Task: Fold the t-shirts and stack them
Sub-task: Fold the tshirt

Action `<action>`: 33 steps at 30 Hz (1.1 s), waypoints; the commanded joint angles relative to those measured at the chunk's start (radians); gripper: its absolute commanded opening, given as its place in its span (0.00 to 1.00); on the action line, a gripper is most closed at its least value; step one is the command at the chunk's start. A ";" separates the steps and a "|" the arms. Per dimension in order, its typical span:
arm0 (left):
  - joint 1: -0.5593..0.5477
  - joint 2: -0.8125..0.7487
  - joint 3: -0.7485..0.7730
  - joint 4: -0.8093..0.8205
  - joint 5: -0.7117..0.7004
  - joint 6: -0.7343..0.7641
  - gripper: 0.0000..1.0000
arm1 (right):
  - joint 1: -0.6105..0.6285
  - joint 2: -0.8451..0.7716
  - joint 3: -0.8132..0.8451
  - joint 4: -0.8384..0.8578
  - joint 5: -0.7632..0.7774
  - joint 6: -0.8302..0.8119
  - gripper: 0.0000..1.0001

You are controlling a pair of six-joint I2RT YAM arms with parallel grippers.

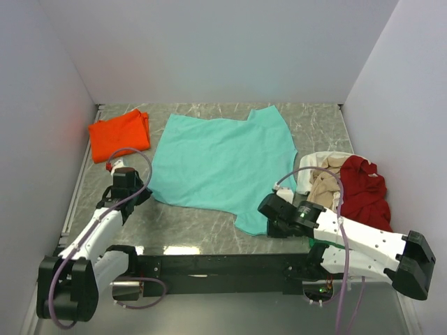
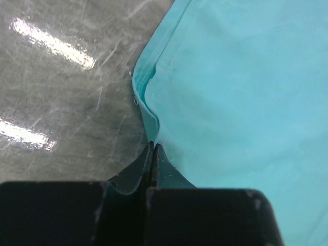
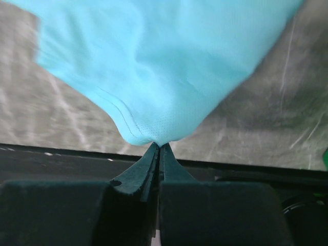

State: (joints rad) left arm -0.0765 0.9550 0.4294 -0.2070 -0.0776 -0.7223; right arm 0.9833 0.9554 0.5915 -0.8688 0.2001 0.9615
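A teal t-shirt [image 1: 220, 164] lies spread flat across the middle of the table. My left gripper [image 1: 144, 192] is shut on its near-left hem, which puckers at the closed tips [image 2: 152, 145] over the teal cloth [image 2: 241, 102]. My right gripper [image 1: 265, 208] is shut on the shirt's near-right corner, and the cloth [image 3: 169, 66] draws to a point at the pinched tips [image 3: 159, 145]. An orange t-shirt [image 1: 119, 134] lies folded at the back left. At the right, dark red [image 1: 363, 190], beige [image 1: 325, 187] and white [image 1: 328, 158] t-shirts lie in a crumpled heap.
The grey marbled table [image 1: 195, 223] is closed in by white walls at the back and both sides. A black rail [image 1: 223, 264] with the arm bases runs along the near edge. The heap of shirts sits close to my right arm.
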 commanded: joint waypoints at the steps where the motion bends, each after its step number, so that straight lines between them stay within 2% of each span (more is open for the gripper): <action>1: -0.003 0.054 0.035 0.030 0.033 0.020 0.01 | -0.032 0.031 0.105 -0.003 0.108 -0.055 0.00; 6: -0.002 0.114 0.075 0.058 0.068 0.032 0.01 | -0.188 0.092 0.140 0.100 0.082 -0.185 0.00; 10: -0.002 0.174 0.130 0.058 0.090 0.047 0.00 | -0.267 0.163 0.203 0.168 0.070 -0.250 0.00; 24: 0.023 0.405 0.304 0.110 0.173 0.066 0.01 | -0.485 0.428 0.461 0.238 0.052 -0.421 0.00; 33: 0.030 0.473 0.431 0.064 0.167 0.103 0.00 | -0.567 0.569 0.605 0.249 0.032 -0.487 0.00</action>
State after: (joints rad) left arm -0.0532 1.4139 0.7998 -0.1482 0.0689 -0.6556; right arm 0.4385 1.5040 1.1416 -0.6418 0.2321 0.5148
